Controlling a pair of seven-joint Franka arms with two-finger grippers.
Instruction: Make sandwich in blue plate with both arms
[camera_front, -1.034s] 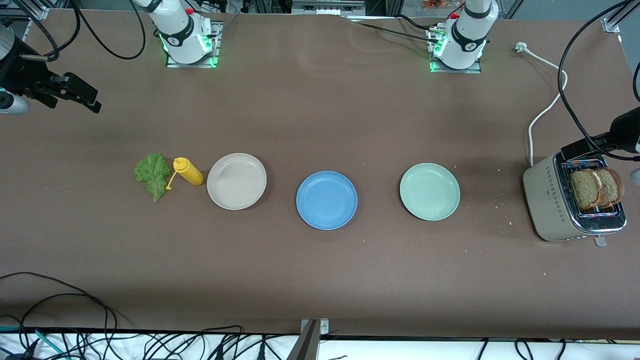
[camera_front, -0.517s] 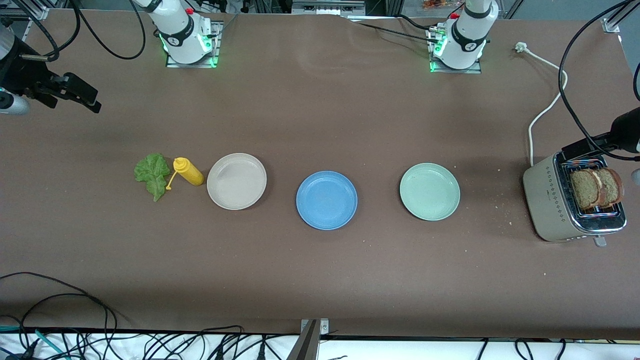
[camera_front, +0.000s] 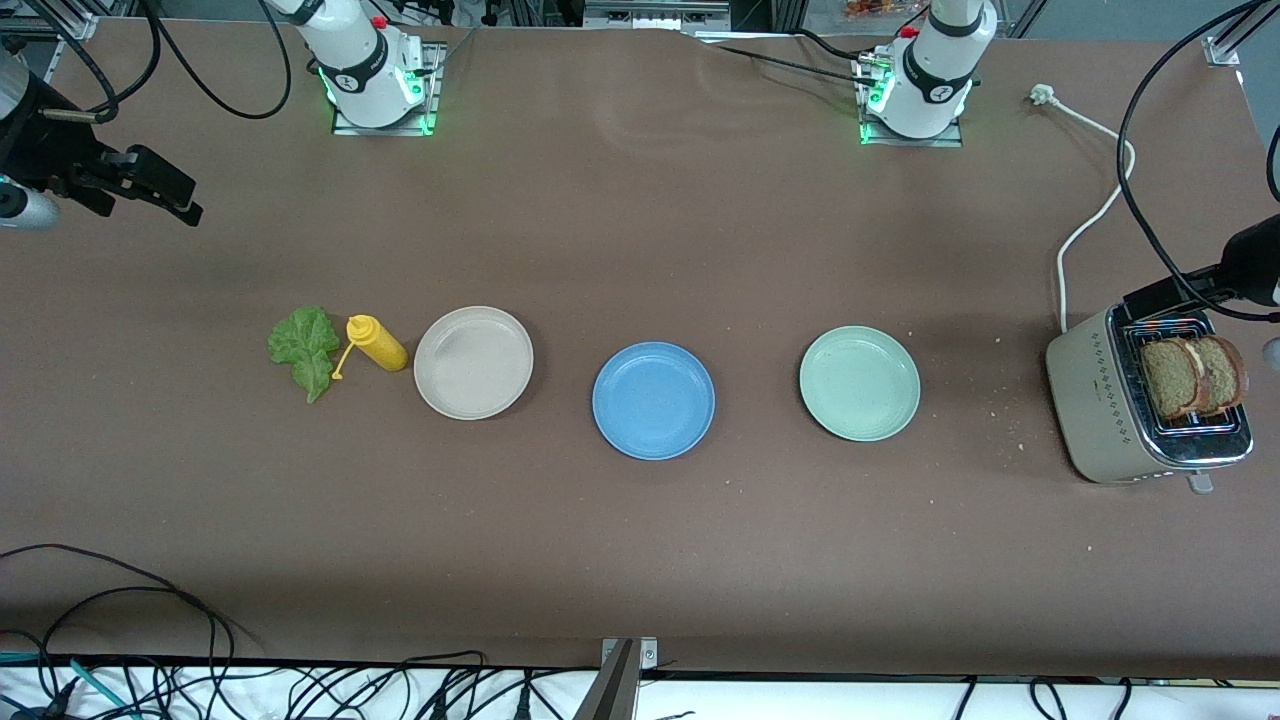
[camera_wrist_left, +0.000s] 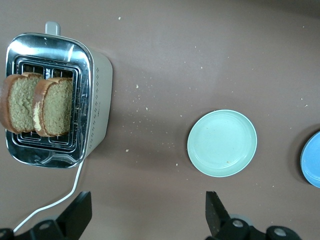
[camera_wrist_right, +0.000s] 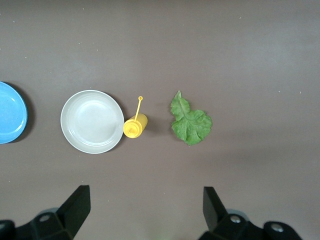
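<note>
- Blue plate (camera_front: 653, 400): lies on the brown table (camera_front: 640, 560), nearest the front camera of the three plates, between the beige plate and the pale green plate. Nothing lies in it.
- Pale green plate (camera_front: 859, 383): lies toward the left arm's end of the table, well apart from the blue plate. It holds nothing.
- Beige plate (camera_front: 473, 362): lies toward the right arm's end of the table. It holds nothing.
- Toaster (camera_front: 1100, 410): stands at the left arm's end of the table. Two brown bread slices (camera_front: 1192, 376) stand upright side by side in its slots, tops protruding.
- Yellow squeeze bottle (camera_front: 376, 343): lies on its side just beside the beige plate, its cap hanging off on a strap.
- Lettuce leaf (camera_front: 304, 350): lies flat on the table just beside the bottle, toward the right arm's end.
- White power cord (camera_front: 1090, 215): runs from the toaster toward the left arm's base, plug unconnected on the table.
- Left gripper (camera_wrist_left: 148, 216): hangs above the table near the toaster, fingers (camera_wrist_left: 214, 212) spread wide, grasping nothing.
- Right gripper (camera_wrist_right: 146, 209): hangs above the right arm's end of the table, fingers (camera_wrist_right: 77, 204) spread wide, grasping nothing.
</note>
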